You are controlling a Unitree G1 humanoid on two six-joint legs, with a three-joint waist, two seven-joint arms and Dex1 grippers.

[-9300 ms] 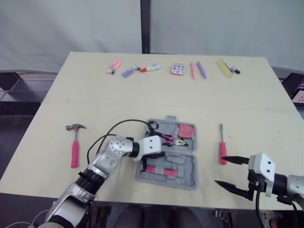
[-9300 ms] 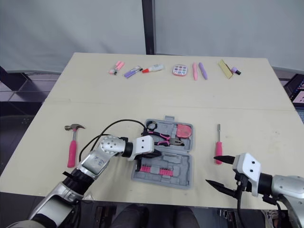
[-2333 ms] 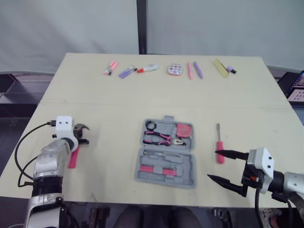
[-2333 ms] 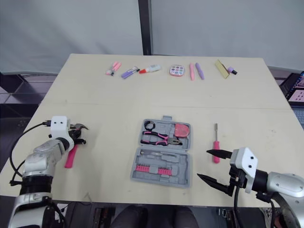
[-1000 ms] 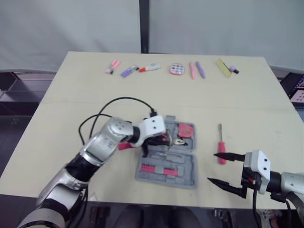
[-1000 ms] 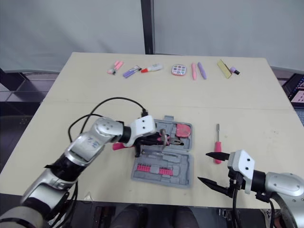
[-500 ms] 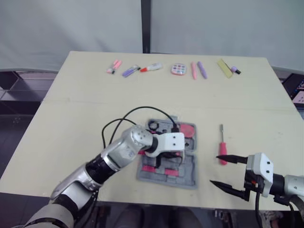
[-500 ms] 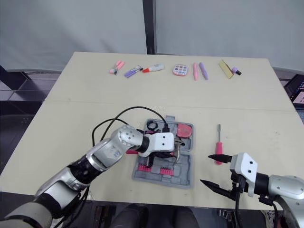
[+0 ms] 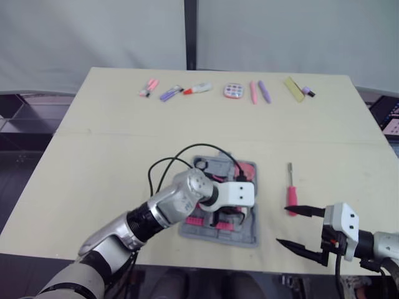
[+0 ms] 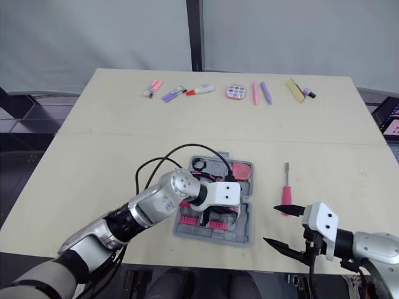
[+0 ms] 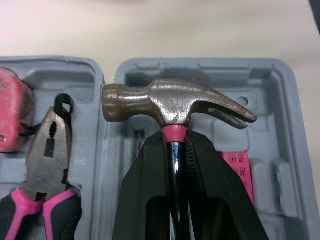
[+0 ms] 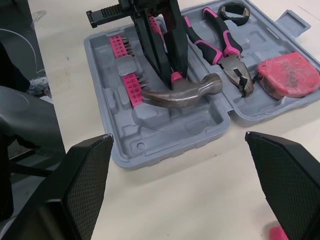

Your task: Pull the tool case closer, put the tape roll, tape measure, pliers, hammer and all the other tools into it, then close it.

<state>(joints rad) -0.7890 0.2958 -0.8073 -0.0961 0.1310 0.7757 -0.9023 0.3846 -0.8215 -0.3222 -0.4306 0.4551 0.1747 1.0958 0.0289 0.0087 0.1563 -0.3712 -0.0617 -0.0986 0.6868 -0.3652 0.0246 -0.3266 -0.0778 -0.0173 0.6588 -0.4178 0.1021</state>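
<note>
The grey tool case lies open in front of me. Its far half holds the black tape roll, the pink-handled pliers and the pink tape measure. My left gripper is shut on the neck of the hammer, just below its steel head. It holds the hammer low over the case's near half, beside the pink bits. A pink-handled screwdriver lies on the table to the right of the case. Near the front edge, my right gripper is open and holds nothing.
Along the table's far side lie several small items: markers, a round palette, two pens and a yellow pad. The left arm's black cable loops over the case's far left corner.
The left gripper took the hammer from the table's left side and carried it to the case. In the last half second it shifted a little rightward over the near half. The right gripper stays put.
</note>
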